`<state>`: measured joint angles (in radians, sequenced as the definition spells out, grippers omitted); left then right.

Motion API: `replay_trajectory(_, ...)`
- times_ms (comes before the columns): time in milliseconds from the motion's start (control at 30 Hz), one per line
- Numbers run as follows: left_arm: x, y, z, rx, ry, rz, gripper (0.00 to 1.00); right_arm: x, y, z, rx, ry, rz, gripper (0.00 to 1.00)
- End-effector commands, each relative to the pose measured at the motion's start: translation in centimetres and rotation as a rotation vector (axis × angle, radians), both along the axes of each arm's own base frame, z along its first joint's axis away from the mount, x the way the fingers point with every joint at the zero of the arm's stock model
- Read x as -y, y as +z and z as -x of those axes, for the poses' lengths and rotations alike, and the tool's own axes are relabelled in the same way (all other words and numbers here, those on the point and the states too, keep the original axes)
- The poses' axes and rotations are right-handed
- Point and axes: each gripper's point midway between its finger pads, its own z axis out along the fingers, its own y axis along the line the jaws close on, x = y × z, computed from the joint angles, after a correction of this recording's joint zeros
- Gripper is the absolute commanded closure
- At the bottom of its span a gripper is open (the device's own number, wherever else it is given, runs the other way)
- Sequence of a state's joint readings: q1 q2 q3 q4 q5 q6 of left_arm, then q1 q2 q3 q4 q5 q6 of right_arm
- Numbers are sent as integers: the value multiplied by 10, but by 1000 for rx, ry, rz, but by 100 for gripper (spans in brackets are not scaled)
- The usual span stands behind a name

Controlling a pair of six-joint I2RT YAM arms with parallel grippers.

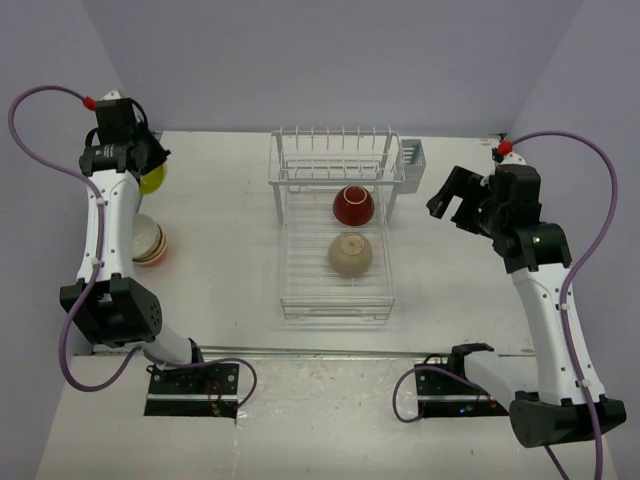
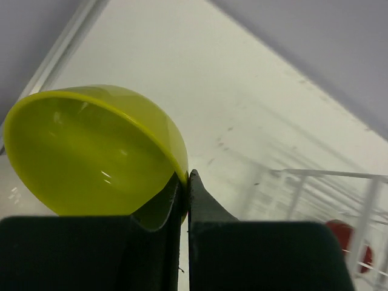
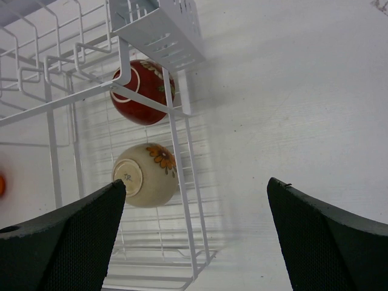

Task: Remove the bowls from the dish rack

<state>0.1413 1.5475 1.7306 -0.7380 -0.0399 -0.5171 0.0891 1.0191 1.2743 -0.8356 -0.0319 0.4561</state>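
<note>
**White table, rack at centre, two bowls in it**

White table (image 1: 230, 190) between lilac walls (image 1: 330, 60) carries the rack (image 1: 335, 312) at centre. On its grid tray lie a red bowl (image 1: 353, 205), toward the tines, and a beige bowl (image 1: 350, 254), nearer the arms; the two are apart, each with its foot showing. Left gripper (image 2: 187, 182), at far left, pinches the rim of a lime bowl (image 2: 91, 151), fingers pressed on its wall. A stack of bowls (image 1: 148, 240) sits on the table nearby. Right gripper (image 3: 195, 183), spread wide and empty, hangs right of the rack.
</note>
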Motion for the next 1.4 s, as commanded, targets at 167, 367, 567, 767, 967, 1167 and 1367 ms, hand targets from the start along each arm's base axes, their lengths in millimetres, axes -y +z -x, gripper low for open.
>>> replay_trajectory(167,-67,-85,49,-310,171,-193,100,-14,15,-6,41,55,-12,1)
replay_trajectory(367,-78,-119,59,-383,194,-191,100,-17,18,-6,41,63,-15,1)
replay_trajectory(567,-92,-142,68,-428,218,-192,100,-16,17,-5,38,59,-12,1)
replay_trajectory(767,-93,-157,68,-456,209,-174,100,-15,17,-6,44,52,-15,1)
replay_trajectory(967,-91,-169,70,-477,202,-160,100,-15,20,-6,53,49,-17,1)
replay_trajectory(1167,-90,-179,70,-493,196,-148,100,-14,19,-6,55,47,-11,1)
replay_trajectory(1367,-89,-181,69,-494,194,-142,86,-13,20,-5,58,48,-8,1)
